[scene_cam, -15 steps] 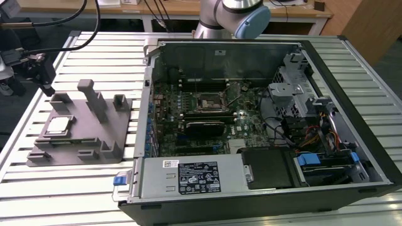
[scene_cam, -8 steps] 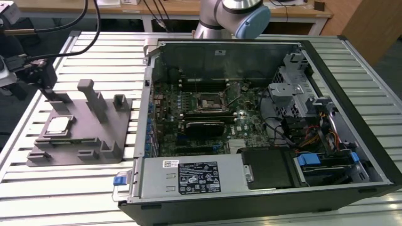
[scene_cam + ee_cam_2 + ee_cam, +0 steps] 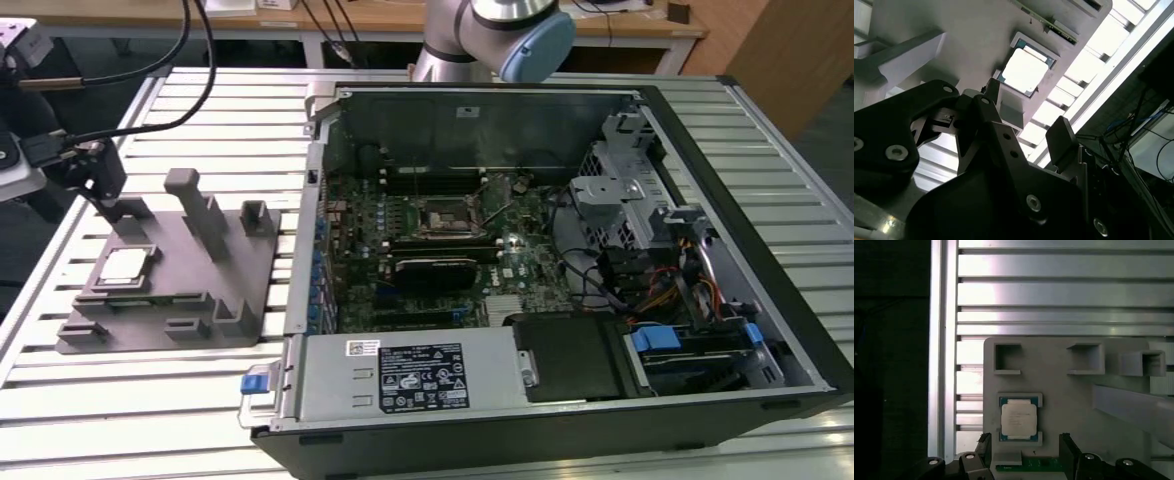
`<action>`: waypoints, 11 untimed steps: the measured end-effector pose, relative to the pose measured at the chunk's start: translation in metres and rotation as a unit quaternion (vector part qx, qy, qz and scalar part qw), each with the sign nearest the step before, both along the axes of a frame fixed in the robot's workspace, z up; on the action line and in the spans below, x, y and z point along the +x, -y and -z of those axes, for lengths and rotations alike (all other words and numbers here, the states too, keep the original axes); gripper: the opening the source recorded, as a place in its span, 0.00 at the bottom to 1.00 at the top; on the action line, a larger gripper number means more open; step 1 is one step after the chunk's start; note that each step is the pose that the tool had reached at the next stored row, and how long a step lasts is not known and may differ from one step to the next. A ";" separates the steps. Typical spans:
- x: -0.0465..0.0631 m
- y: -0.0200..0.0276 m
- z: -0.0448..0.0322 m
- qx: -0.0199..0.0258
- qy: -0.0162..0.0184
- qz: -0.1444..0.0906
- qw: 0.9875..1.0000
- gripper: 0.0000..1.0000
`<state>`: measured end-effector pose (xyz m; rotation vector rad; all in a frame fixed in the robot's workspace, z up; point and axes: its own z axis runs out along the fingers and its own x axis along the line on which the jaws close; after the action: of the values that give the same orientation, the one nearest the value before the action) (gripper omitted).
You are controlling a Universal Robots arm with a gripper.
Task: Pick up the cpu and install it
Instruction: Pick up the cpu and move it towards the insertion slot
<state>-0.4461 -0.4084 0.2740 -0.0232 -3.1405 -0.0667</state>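
The tool (image 3: 1024, 440) was spread wide and held nothing. It hung above the cpu (image 3: 1018, 419), not touching it.

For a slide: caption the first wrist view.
Gripper, fingers open, above the cpu in its grey fixture.

Silvery slatted aluminium worktop (image 3: 147, 400), grey plastic fixture block (image 3: 187, 295) lying on it toward the exterior view's left, open black computer case (image 3: 561, 437) just beside
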 end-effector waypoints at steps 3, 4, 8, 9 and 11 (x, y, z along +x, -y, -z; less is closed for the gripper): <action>0.000 0.0002 0.0044 0.000 0.000 0.000 1.000 0.65; 0.000 0.0004 0.0062 0.000 0.000 0.000 1.000 0.65; -0.001 0.0014 0.0134 0.000 0.000 -0.002 1.000 0.65; -0.001 0.0015 0.0151 0.000 0.000 -0.003 1.000 0.65; -0.001 0.0018 0.0186 0.000 0.000 -0.004 1.000 0.65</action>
<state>-0.4474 -0.4101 0.2555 -0.0113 -3.1405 -0.0668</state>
